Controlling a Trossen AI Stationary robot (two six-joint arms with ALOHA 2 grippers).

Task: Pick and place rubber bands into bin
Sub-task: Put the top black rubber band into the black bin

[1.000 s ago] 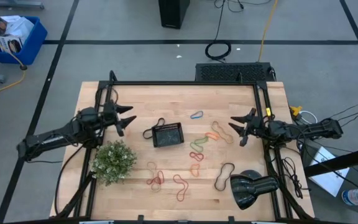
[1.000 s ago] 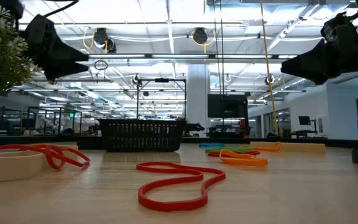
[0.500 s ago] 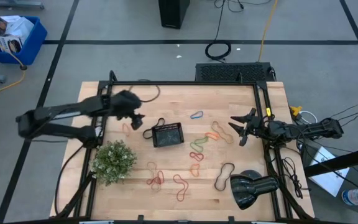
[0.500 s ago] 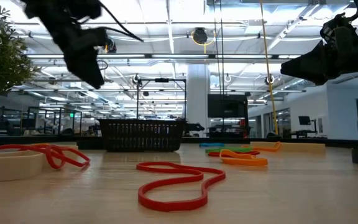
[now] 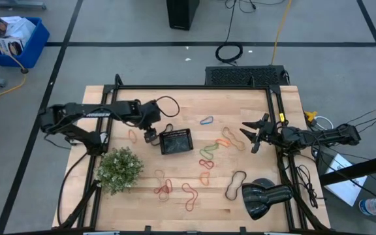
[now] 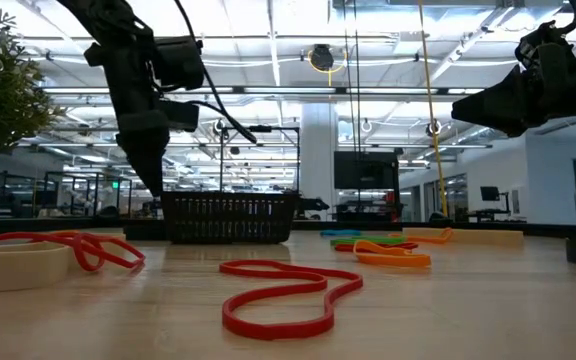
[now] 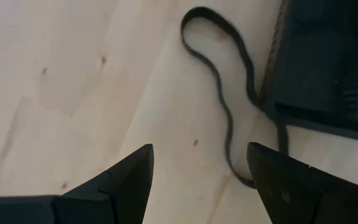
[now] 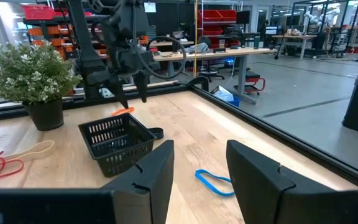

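Landmark: the bin [image 5: 177,141], a small black mesh tray sitting near the middle of the wooden worktop [image 5: 181,104].

Left tool [image 5: 150,136] points down just beside the bin's left end, fingers spread apart, nothing between them. Seen from its wrist, a black rubber band [image 7: 224,118] lies flat on the wood in front of the open fingers, one end touching the bin's wall [image 7: 328,68]. An orange band [image 5: 133,135] lies a little further left of the bin.

Right tool [image 5: 250,136] hangs well to the right of the bin, above the worktop's right side, fingers apart and empty.

Other bands, all flat on the wood, none inside the bin as far as can be seen:
- blue band [image 5: 206,121], beyond the bin and to its right
- orange band [image 5: 224,142] and tan band [image 5: 232,137], right of the bin
- green band [image 5: 208,153], right and nearer the front
- red bands [image 5: 162,189] and [image 5: 189,194], well in front of the bin
- black band [image 5: 235,183], front right of the bin

Potted plant [image 5: 119,169] stands in front of the bin, to its left.
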